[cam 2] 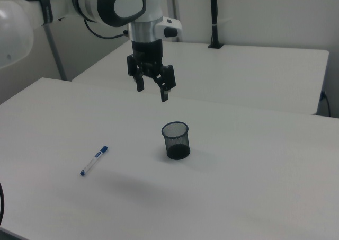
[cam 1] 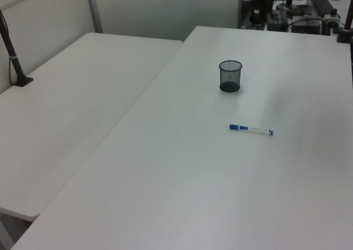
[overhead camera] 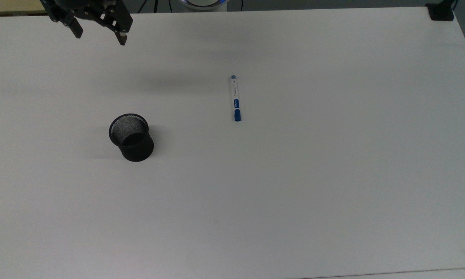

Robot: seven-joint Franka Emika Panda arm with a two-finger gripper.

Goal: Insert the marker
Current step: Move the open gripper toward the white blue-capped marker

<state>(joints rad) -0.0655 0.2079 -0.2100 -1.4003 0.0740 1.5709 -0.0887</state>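
Observation:
The marker lies flat on the white table, white with a blue cap toward the top view's bottom; I also see the marker in the left view and the marker in the right view. A black mesh cup stands upright and empty left of it; the cup and cup show in the side views. My gripper hangs open high above the table at the top view's upper left, far from the marker; in the right view the gripper is above and in front of the cup, holding nothing.
A second white table adjoins on the left view's left. A black clamp post stands on it. Another black clamp sits at the top view's upper right corner. Equipment and cables crowd the far end.

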